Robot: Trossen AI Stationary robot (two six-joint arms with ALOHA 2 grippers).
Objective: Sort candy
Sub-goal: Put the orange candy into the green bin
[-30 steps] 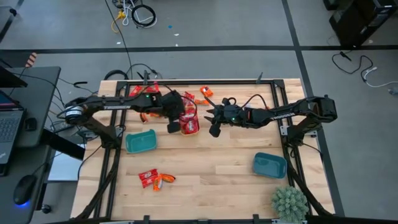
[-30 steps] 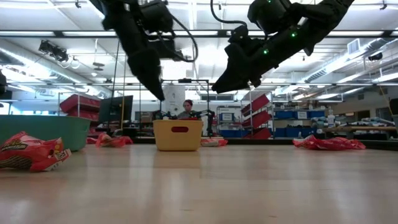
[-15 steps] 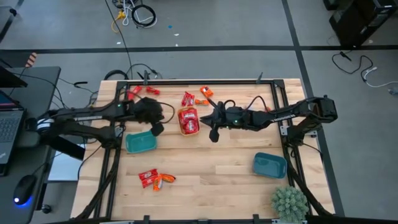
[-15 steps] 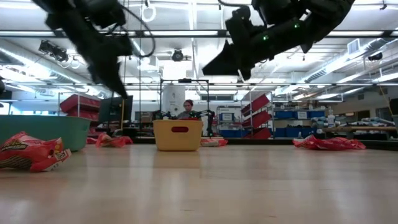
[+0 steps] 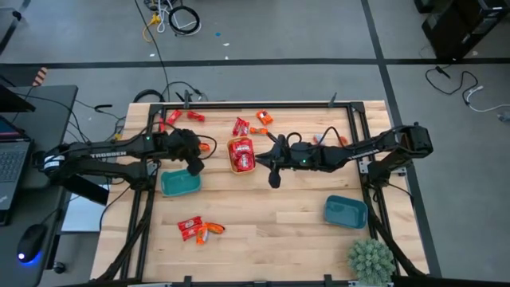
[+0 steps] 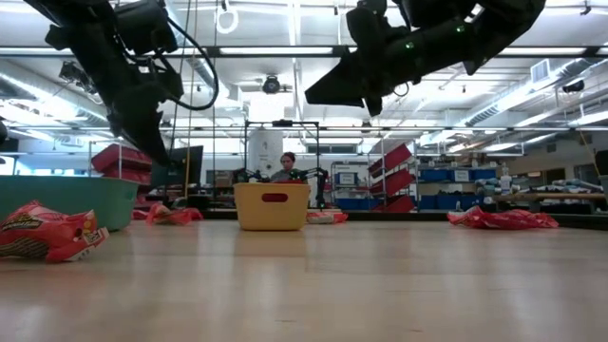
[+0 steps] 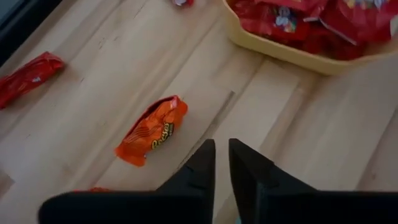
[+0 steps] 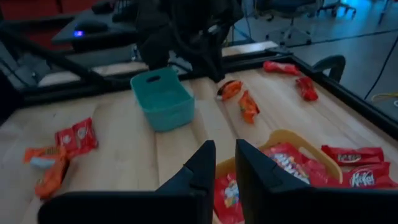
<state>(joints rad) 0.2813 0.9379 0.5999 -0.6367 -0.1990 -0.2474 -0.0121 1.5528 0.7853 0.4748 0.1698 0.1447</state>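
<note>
The left gripper (image 7: 221,163) is hovering over the counter (image 5: 271,219) near an orange candy (image 7: 152,129), jaws nearly closed, empty. The right gripper (image 8: 225,163) is hanging beside the yellow bowl (image 5: 241,155) of red candy, jaws narrowly parted, empty. Next move: probably opening and descending onto that orange candy.
</note>
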